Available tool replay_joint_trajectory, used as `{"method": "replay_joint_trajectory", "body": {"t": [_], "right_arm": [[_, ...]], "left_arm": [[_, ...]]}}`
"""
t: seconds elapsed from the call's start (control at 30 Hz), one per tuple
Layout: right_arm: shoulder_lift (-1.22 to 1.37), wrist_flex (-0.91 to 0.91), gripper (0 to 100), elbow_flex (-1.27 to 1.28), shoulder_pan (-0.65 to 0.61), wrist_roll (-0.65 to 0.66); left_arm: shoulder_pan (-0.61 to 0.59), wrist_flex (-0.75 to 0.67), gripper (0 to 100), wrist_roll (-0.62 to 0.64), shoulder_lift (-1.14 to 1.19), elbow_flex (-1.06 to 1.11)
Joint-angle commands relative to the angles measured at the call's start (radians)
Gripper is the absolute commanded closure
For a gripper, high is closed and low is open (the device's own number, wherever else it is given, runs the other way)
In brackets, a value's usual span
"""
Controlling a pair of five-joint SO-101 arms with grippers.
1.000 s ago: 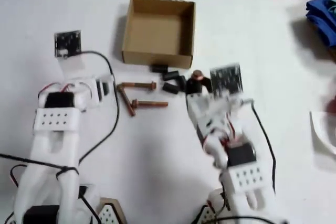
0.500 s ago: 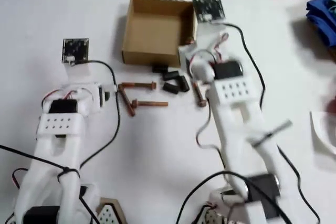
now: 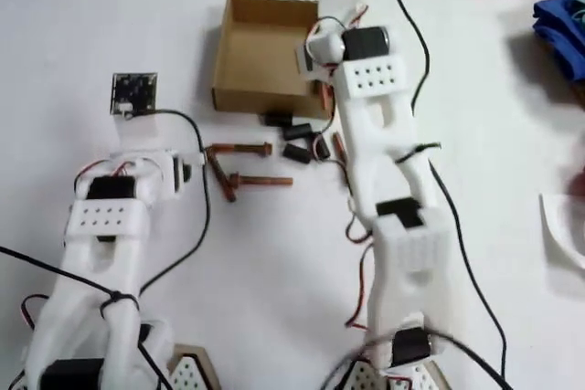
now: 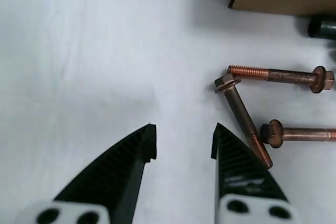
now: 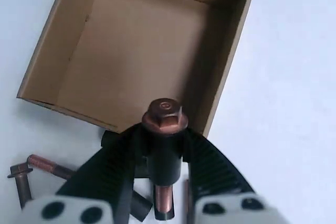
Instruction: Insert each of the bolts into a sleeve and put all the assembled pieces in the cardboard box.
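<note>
- Jaws of the right gripper [image 5: 163,145] are clamped on a copper hex-head bolt [image 5: 165,115]. Its shank sits inside a black cylindrical sleeve [image 5: 164,163], head up, with the thread tip poking out below.
- That assembled piece hangs over the edge of the open brown cardboard box [image 5: 136,61]. It is by the near corner on the right arm's side, not over the middle of the floor, and the box looks empty.
- The left gripper [image 4: 181,140] hovers low over the white table [image 4: 79,51] with its jaws apart and nothing between them. It is just beside three loose copper bolts [image 4: 242,121] that lie close together in a rough zigzag.
- Several spare black sleeves [image 3: 297,132] lie on the table in front of the box's near wall.
- Risk: letting go here could drop the piece onto the rim, so that it tips and falls outside among the spare sleeves.
- Risk: the bolt seems only slid in, so a tilted release may let the sleeve and bolt part.
- Risk: lowering the jaws further could catch the wall and shove the light box.
</note>
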Motion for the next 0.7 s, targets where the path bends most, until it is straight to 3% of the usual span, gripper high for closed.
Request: {"method": "replay_joint_trajectory", "body": {"t": [0.0, 0.27, 0.67], "right_arm": [[0.104, 0.042, 97.8, -0.258, 0.004, 0.000], [0.280, 0.030, 97.9, -0.442, 0.004, 0.041], [0.288, -0.050, 97.9, -0.454, 0.008, 0.040]], "left_arm": [[-0.006, -0.018, 81, -0.003, -0.032, -0.004], [-0.006, -0.018, 81, -0.005, -0.031, -0.002], [-0.006, -0.018, 81, -0.005, -0.031, -0.002]]}}
